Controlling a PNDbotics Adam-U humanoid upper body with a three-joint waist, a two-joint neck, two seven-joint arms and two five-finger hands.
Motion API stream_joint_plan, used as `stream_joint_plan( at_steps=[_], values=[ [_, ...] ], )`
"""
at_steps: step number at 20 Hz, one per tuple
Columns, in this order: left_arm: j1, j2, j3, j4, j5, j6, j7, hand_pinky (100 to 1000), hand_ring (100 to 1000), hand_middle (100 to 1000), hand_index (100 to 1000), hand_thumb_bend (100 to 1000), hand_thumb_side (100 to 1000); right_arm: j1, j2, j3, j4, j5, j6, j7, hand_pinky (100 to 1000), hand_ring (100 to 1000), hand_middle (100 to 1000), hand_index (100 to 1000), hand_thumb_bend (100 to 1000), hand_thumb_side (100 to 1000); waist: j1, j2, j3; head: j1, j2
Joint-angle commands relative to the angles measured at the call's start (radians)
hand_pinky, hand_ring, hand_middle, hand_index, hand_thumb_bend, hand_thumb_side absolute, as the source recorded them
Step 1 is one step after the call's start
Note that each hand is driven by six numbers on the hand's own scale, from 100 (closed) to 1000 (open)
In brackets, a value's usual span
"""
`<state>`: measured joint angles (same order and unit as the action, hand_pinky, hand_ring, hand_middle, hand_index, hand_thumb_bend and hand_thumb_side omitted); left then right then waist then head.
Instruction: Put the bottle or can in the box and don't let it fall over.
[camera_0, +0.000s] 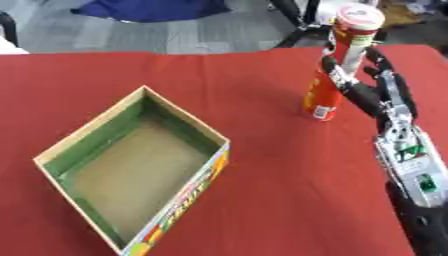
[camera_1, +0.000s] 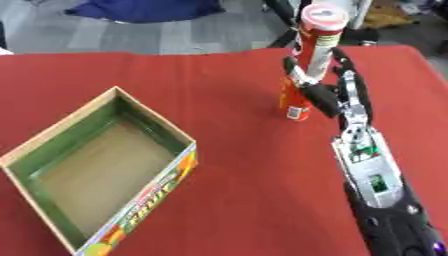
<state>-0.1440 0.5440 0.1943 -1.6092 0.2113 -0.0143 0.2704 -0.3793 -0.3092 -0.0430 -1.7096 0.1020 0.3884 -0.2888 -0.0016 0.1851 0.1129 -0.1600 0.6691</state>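
Observation:
A tall red can with a white and red lid stands at the far right of the red table, leaning slightly with its top to the right. My right hand reaches up from the lower right. Its thumb crosses the can's front and its fingers lie behind the can's right side, so the hand is shut on the can. Whether the can's base touches the cloth I cannot tell. The open cardboard box, green inside with a brown floor, sits empty at the left. My left hand shows in neither view.
The red table lies bare between box and can. Its far edge runs just behind the can, with grey floor, a blue cloth and black stand legs beyond. The box's printed side faces front right.

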Motion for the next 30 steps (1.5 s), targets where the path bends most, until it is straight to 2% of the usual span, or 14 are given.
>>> stream_joint_plan(
  at_steps=[1,10,30],
  values=[
    [-0.013,0.021,0.006,-0.02,-0.001,-0.001,-0.002,820,861,777,797,265,867,-0.016,-0.007,-0.009,-0.009,-0.004,0.017,-0.011,842,1000,999,1000,576,545,0.004,-0.007,0.002,-0.002,-0.014],
    [-0.015,0.02,0.005,-0.021,-0.001,-0.001,-0.004,821,861,777,797,262,869,-0.025,0.006,-0.011,0.004,-0.027,0.05,-0.05,846,1000,996,1000,581,542,0.005,-0.001,0.003,-0.005,-0.024],
    [-0.014,0.015,0.004,-0.021,-0.005,-0.001,-0.009,823,861,778,798,253,877,-0.072,0.009,-0.012,0.045,-0.036,0.053,-0.075,852,1000,996,1000,572,585,0.006,0.011,0.004,-0.007,-0.037]
  ],
)
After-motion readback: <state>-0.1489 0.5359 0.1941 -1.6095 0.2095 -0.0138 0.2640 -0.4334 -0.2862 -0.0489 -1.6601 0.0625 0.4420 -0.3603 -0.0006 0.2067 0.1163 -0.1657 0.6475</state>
